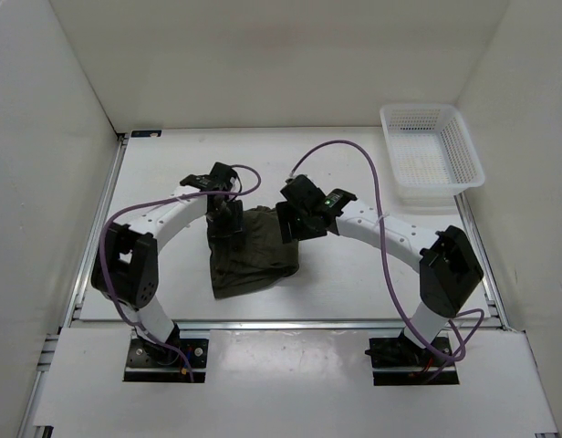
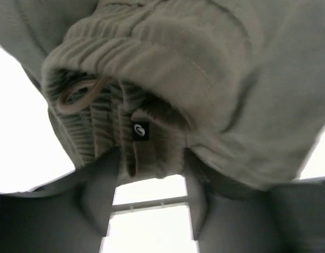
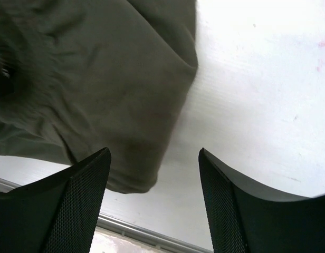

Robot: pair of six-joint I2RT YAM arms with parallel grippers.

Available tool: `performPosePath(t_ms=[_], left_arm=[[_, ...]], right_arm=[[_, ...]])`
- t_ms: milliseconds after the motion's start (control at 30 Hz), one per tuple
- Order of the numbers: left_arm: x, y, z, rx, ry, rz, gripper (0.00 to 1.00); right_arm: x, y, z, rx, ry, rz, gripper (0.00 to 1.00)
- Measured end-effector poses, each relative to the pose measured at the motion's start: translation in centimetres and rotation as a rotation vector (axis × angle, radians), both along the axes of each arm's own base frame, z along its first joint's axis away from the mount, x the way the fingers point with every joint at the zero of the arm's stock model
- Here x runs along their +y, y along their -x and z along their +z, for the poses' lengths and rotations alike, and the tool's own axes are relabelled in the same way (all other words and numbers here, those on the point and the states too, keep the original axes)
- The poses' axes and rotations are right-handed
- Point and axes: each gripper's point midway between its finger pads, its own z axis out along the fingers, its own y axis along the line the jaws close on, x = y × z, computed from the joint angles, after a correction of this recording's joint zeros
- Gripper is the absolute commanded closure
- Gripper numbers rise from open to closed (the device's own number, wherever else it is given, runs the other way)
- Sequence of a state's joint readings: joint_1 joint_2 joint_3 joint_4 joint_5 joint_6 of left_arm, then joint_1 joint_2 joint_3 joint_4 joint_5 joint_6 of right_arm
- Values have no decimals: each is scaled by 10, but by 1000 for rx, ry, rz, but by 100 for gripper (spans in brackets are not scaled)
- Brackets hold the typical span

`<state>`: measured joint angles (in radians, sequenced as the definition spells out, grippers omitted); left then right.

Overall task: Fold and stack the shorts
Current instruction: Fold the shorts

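Observation:
The dark olive shorts (image 1: 254,254) lie bunched in the middle of the table. My left gripper (image 1: 228,219) sits at their far left corner. In the left wrist view it (image 2: 151,155) is open over the ribbed waistband (image 2: 125,47), with a drawstring (image 2: 78,92) and a small black label (image 2: 141,130) showing. My right gripper (image 1: 290,224) is at the far right corner of the shorts. In the right wrist view it (image 3: 152,158) is open and empty, just above the shorts' edge (image 3: 99,79) and the white table (image 3: 257,95).
A white mesh basket (image 1: 431,151) stands at the back right. White walls enclose the table on three sides. A metal rail (image 1: 290,321) runs along the near edge and also shows in the right wrist view (image 3: 141,234). Purple cables loop over both arms.

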<state>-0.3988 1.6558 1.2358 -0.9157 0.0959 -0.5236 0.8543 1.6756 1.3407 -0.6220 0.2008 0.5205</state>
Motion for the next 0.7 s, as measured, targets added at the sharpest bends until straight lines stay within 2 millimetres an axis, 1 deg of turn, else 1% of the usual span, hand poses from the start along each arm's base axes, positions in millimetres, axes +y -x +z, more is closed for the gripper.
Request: performPosePath(t_ms=[33,100,133,167,233,267,400,433,467,500,533,567,700], left_arm=[[-1,3,-6,20,-6,-1,30],[-2,6,-13,41,-13,5,30],[-2,7,-16,49,-17,9,33],[-2,7,-17,54,-18,10,39],[-4,7,-20,60,-19,13,43],[-4,8,-21,62,-19,13,45],[-7,16,-28,85,-14,8,45],[-8,19,-29,96,-7,5,47],[-9,20,-30,102,-2,3,55],[-10,21,-30,106,4,1,66],[-11,22,-30,108,11,-4,87],[-12,22,-30,110,16,-6,90],[-13,23,-29,110,23,-10,90]], right_arm=[[-3,2,-4,9,7,-1,28],[-7,4,-9,22,18,-4,28],[-10,5,-11,27,22,-6,28],[-11,5,-11,29,23,-8,28],[-13,5,-10,26,21,-12,28],[-13,4,-9,24,19,-13,28],[-14,4,-6,15,14,-15,28],[-14,4,-5,14,13,-16,26],[-14,4,-5,13,13,-16,26],[-14,3,-5,12,12,-17,20],[-15,3,-5,13,12,-20,17],[-15,3,-5,14,11,-21,10],[-12,2,-4,39,-28,-12,7]])
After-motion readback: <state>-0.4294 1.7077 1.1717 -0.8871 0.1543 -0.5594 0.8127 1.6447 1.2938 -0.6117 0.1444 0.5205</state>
